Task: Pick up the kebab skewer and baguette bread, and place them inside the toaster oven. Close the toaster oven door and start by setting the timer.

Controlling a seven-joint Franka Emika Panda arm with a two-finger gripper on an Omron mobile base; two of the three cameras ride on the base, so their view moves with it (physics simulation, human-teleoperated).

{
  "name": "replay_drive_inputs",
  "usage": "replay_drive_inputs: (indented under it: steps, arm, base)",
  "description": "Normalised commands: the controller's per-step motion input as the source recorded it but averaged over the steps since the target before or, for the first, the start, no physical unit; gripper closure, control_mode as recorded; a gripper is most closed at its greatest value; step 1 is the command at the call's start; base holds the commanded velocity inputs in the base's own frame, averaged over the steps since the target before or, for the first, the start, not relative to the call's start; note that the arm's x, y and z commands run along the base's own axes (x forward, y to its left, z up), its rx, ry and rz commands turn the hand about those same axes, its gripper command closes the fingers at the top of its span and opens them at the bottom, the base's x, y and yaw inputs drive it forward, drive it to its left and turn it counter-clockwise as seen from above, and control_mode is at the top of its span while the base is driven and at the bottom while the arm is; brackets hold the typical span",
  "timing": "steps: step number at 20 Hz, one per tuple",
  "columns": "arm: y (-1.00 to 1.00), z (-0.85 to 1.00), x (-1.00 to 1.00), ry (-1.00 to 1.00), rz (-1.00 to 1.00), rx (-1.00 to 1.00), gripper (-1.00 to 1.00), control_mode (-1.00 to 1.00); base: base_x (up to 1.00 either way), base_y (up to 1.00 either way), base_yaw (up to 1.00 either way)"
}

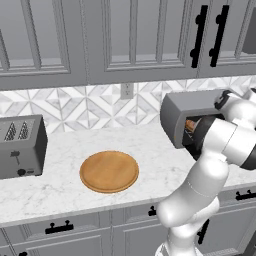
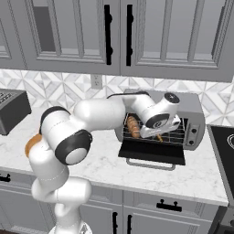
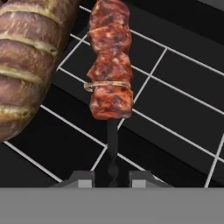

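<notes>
From the left base view the toaster oven [image 1: 186, 116] sits on the desk [image 1: 60, 175] at about 3 o'clock of the round wooden board [image 1: 109, 171], and the arm reaches into its open mouth, where a sliver of golden crust shows. The right base view has the toaster oven door [image 2: 152, 152] folded down flat toward 6 o'clock, and the baguette bread [image 2: 133, 126] lying on the wire rack [image 2: 176, 135] at the left of the cavity, with the hand just beside it toward 3 o'clock. In the hand view the gripper [image 3: 112, 179] is open around the bare dark end of the kebab skewer [image 3: 110, 61], whose meat chunks run toward 12 o'clock over the rack bars, with the loaf close by at 10 o'clock; whether they touch I cannot tell. The skewer looks light and stiff, but thin, so it may swivel in the grip; the bare stick end is the sound place to hold, since the chunks would likely be greasy and uneven. The bread seems light with a firm crust, best taken across its middle.
</notes>
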Motion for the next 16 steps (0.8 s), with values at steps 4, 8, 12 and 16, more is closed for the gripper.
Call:
replay_drive_inputs:
  steps: [4,8,12,16]
  arm:
    - [0.01,0.00,0.00,-0.07,0.00,0.00,1.00,-1.00]
    - [0.07,-0.01,0.09,-0.03,0.00,-0.01,-1.00,-1.00]
    - [0.06,-0.06,0.19,0.00,0.00,0.00,-1.00,-1.00]
    - [0.00,-0.01,0.08,0.00,0.00,0.00,-1.00,-1.00]
  base:
    - [0.00,0.00,0.00]
    - [0.00,0.00,0.00]
    - [0.00,0.00,0.00]
    - [0.00,0.00,0.00]
